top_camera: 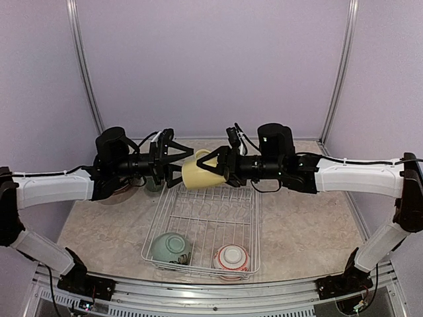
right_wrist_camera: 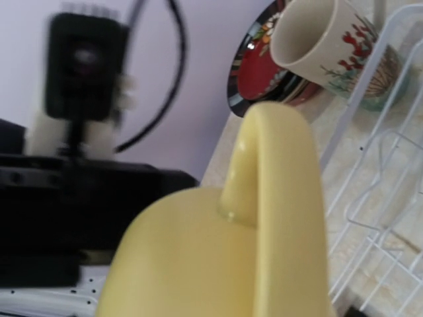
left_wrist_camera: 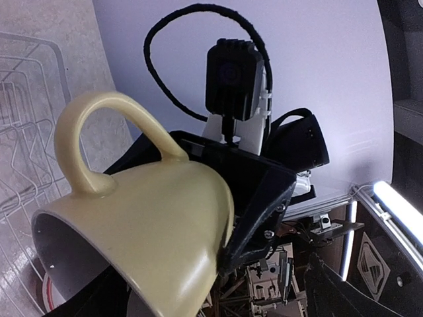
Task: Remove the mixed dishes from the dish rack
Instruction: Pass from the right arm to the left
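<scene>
Handover in mid-air, centre of top view: yellow cup (top_camera: 200, 170) on its side, handle up, above far end of dish rack (top_camera: 256, 231). R gripper (top_camera: 219, 166) clamped on cup's base end, w/ one black finger flat against cup wall in left wrist view. L gripper (top_camera: 177, 160) spread wide, tips at cup's mouth end. Can't tell whether pressing on it yet.

To do it well, prob.:
- Set L fingers square across cup wall, clear of handle, firm on both sides before R lets go.
- Take a deeper bite. Glazed round wall likely to slip or rotate if pinched at rim only.
- Ease R off slowly, straight back toward right of frame, no drag on handle.
- Watch for sag.

Room & edges:
- Spot at left-centre of top view, under L arm, taken by stacked plates (right_wrist_camera: 254, 72) and patterned mug (right_wrist_camera: 324, 39). Both just beside rack's far-left corner, seen upper right in right wrist view.
- Pick a bare bit of table (top_camera: 304, 224) w/o knocking mug.
- Rack rim right below cup: carry over, not through.
- At bottom centre, in rack's near end, pale-green bowl (top_camera: 170, 247) and red-and-white bowl (top_camera: 231, 257), apparently upside down. Well apart from cup, so no clash.
- Little retreat room toward top of frame: back wall (top_camera: 211, 66) & frame posts (top_camera: 86, 66) close behind both wrists.
</scene>
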